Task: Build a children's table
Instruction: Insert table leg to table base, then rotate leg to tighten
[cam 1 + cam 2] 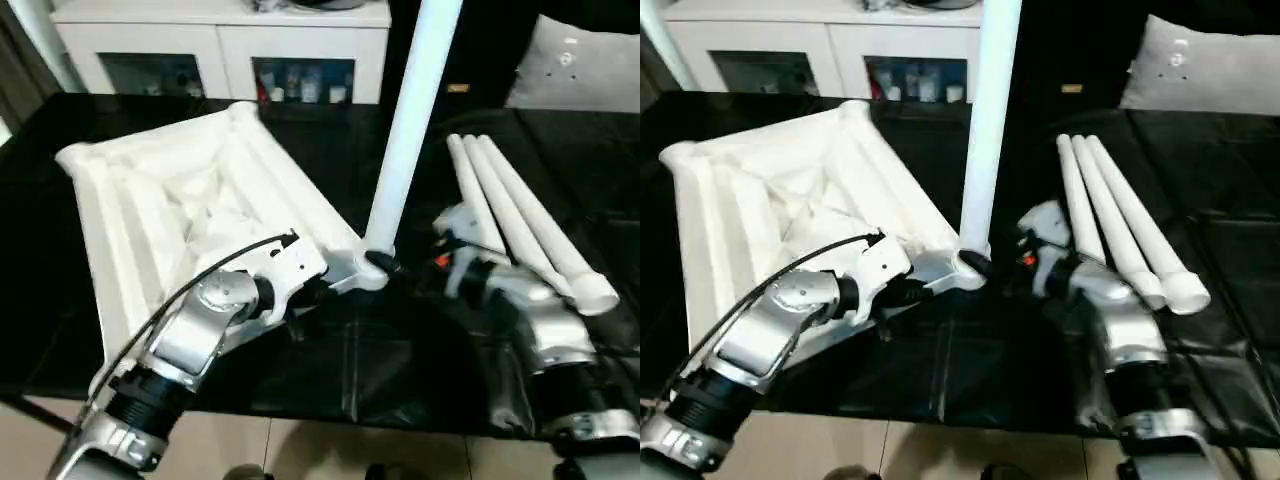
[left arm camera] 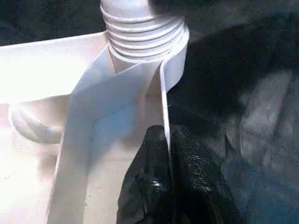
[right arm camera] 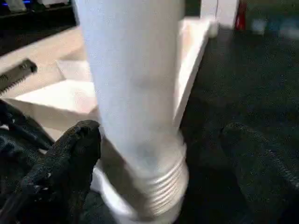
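The white table top [image 1: 190,190] lies upside down on the black table, ribbed underside up. One white leg [image 1: 410,120] stands upright in its near right corner socket [image 1: 372,268], with the leg's screw threads [image 2: 140,32] showing above the socket. My left gripper [image 2: 168,135] is shut on the thin rim wall of the table top just beside that corner. My right gripper [image 3: 159,140] is open around the foot of the upright leg, one finger [image 3: 70,158] on each side and apart from it. Three more legs [image 1: 520,220] lie side by side at the right.
A white cabinet [image 1: 220,40] with dark glass compartments stands behind the table. A grey cushion [image 1: 580,60] sits at the back right. Black sheeting [image 1: 400,360] covers the table up to its front edge, with pale floor below.
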Available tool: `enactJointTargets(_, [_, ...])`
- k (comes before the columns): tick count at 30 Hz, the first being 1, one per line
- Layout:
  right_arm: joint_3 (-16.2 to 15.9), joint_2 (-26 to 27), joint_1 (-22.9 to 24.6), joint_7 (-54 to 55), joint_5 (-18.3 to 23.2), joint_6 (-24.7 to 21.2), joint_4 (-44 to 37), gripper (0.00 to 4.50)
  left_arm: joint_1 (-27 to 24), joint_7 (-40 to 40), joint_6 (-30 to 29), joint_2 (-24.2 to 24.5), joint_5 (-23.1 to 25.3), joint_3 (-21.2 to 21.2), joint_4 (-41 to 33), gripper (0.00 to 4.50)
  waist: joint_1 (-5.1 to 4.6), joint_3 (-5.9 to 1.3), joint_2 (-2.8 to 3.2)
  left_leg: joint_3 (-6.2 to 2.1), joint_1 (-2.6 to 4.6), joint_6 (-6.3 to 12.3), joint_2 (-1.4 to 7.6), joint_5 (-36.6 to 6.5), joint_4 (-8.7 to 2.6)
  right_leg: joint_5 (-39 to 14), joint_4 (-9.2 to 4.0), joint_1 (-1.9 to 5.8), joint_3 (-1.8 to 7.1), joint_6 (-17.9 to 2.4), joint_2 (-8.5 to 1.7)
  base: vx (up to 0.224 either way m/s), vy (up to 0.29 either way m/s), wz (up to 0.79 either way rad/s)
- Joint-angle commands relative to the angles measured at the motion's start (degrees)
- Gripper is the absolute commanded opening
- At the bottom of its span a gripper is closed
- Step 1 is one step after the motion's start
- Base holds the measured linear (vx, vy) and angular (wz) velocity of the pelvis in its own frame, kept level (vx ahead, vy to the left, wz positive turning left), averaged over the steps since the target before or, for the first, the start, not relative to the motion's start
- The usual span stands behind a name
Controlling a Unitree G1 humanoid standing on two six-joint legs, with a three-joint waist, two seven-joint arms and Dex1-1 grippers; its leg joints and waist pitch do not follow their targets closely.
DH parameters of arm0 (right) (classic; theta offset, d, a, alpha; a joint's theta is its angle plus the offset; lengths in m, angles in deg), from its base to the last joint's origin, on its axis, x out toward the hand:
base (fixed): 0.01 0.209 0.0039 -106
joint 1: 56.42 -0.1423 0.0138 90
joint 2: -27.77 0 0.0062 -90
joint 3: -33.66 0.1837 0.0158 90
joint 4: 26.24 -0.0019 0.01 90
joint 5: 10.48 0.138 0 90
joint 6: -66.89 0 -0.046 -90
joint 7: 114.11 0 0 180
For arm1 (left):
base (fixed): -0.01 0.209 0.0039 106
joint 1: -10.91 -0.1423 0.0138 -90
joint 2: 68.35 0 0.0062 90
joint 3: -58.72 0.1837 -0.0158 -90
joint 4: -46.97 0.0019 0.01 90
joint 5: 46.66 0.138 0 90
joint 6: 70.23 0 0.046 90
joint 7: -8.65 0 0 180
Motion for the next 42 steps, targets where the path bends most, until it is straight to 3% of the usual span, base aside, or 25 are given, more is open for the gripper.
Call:
enactJointTargets(1, [0.0, -1.5, 0.4, -2.8, 0.0, 1.1, -1.8, 4.47, 1.9, 2.6, 3.8, 1.1, 0.5, 1.8, 0.1, 0.00, 0.26, -4.49, 0.07, 1.10, -0.56, 5.91, 0.96, -4.2, -3.38, -8.3, -3.88, 4.95, 2.01, -13.4, -3.37, 0.000, 0.000, 0.00])
enactJointTargets(8, [-3.1, -6.4, 0.0, -9.4, -3.2, 3.9, -2.6, 4.47, 3.7, 6.6, 10.2, 3.0, 1.6, 3.4, 5.2, 0.00, 1.05, -4.81, -0.17, 1.14, -0.72, 6.07, 0.85, -2.1, -3.02, -4.7, -3.28, 5.19, 2.05, -13.8, -3.38, 0.000, 0.000, 0.00])
enactJointTargets(13, [-6.4, -9.4, -0.3, -16.2, -4.4, 4.8, -1.9, 4.47, 5.3, 12.0, 16.7, 5.0, 1.3, 5.2, 8.3, 0.00, 1.33, -4.77, -0.13, 1.11, -0.77, 6.37, 0.96, -2.4, -3.00, -5.8, -3.33, 5.14, 1.97, -13.8, -3.40, 0.000, 0.000, 0.00])
enactJointTargets(33, [-8.1, -6.5, -4.2, -20.3, -3.7, 4.1, 3.8, 4.47, 6.0, 17.7, 21.2, 6.4, 0.9, 6.3, 9.9, 0.00, 1.95, -4.98, -0.40, 1.22, -0.67, 6.20, 1.24, -1.6, -2.81, -4.3, -2.72, 4.97, 1.92, -14.8, -3.52, 0.000, 0.000, 0.00])
enactJointTargets(42, [-8.2, -5.6, -4.9, -21.2, -3.9, 4.8, 5.3, 3.63, 5.8, 18.0, 21.4, 6.5, 0.9, 6.3, 10.0, 0.00, 2.47, -5.04, -0.35, 1.19, -0.71, 5.56, 1.26, -1.4, -2.78, -4.6, -2.62, 4.97, 1.96, -14.3, -3.53, 0.000, 0.000, 0.00])
